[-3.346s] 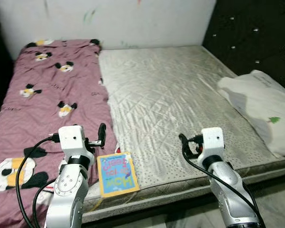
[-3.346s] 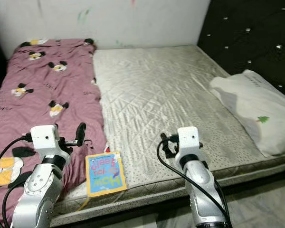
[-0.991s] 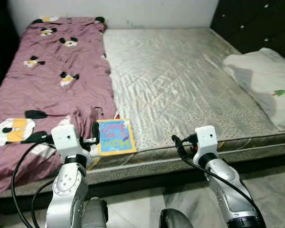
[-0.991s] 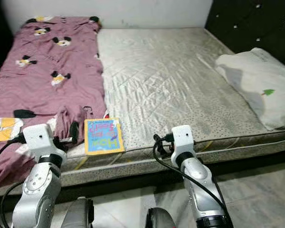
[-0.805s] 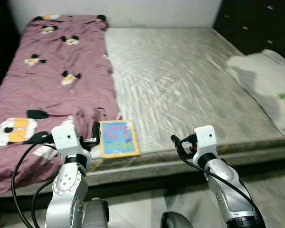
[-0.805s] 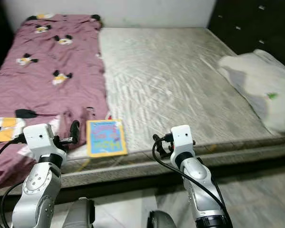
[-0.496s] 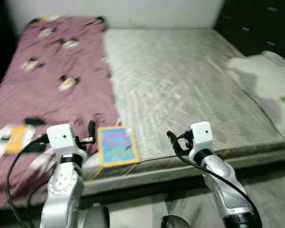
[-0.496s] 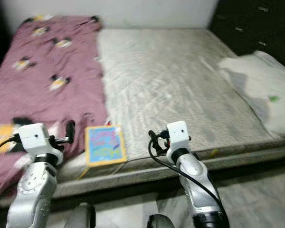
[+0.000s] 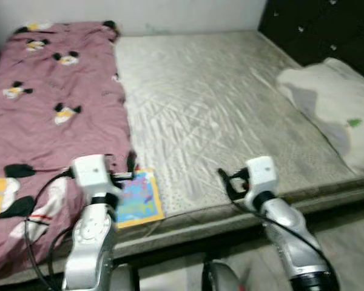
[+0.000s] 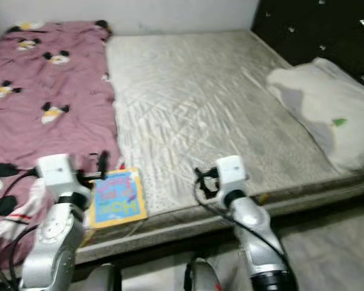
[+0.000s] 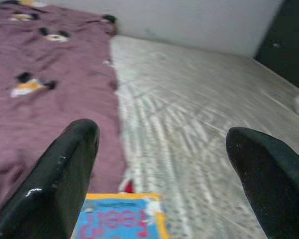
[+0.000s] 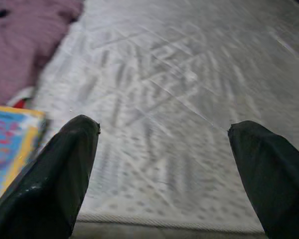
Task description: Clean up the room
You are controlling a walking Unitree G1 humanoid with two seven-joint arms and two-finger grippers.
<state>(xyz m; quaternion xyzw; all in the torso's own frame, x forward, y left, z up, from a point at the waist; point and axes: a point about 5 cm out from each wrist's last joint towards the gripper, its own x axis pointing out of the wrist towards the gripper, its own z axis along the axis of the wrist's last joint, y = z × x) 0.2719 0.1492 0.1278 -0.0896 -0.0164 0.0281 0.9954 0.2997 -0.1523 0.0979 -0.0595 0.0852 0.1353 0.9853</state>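
1. The book (image 9: 136, 197) lies at the mattress's (image 9: 218, 109) near edge.
2. The blanket (image 9: 42, 109) covers the left side, touching the book.
3. The pillow (image 9: 327, 103) lies far right.

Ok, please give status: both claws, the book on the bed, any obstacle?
Left claw open, empty, above book. Right claw open, over bare mattress. Book flat at mattress edge beside pink blanket. No obstacle seen.

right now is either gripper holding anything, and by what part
Nothing is held. The left gripper is open above the book at the mattress edge; the right gripper is open over the bare mattress.
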